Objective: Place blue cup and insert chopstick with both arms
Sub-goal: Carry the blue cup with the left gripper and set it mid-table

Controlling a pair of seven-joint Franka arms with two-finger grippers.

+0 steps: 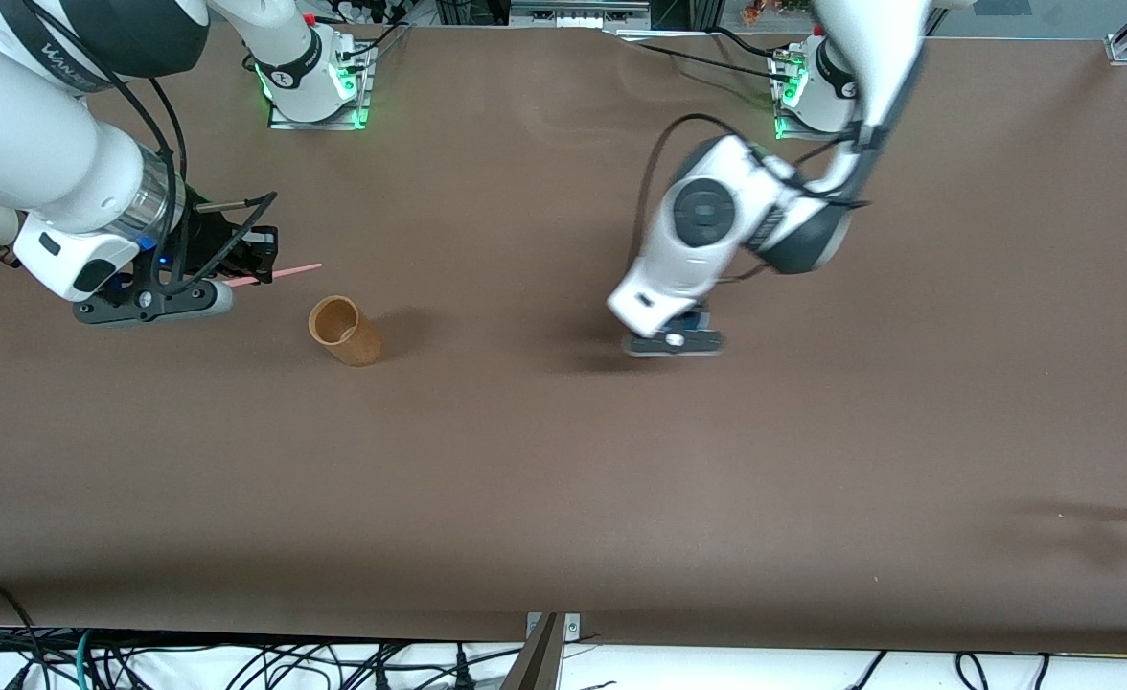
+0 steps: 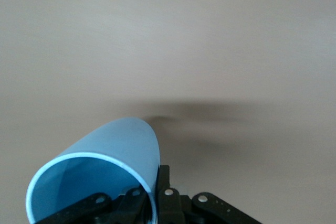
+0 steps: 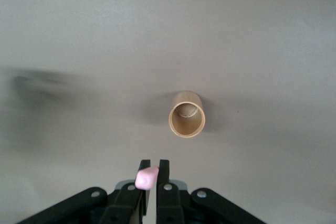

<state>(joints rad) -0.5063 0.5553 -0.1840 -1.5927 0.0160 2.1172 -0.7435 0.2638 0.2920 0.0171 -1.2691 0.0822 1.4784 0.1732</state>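
My right pincer (image 1: 255, 261) is up over the tabletop (image 1: 563, 498) toward the right arm's end from the tan cup (image 1: 344, 331), clamped on the pink chopstick (image 1: 287, 273), whose free end points toward that cup. The tan cup stands upright on the tabletop. My left pincer (image 2: 157, 203) is toward the left arm's end from the tan cup, closed on the wall of the blue cup (image 2: 113, 153), lifted above the tabletop.
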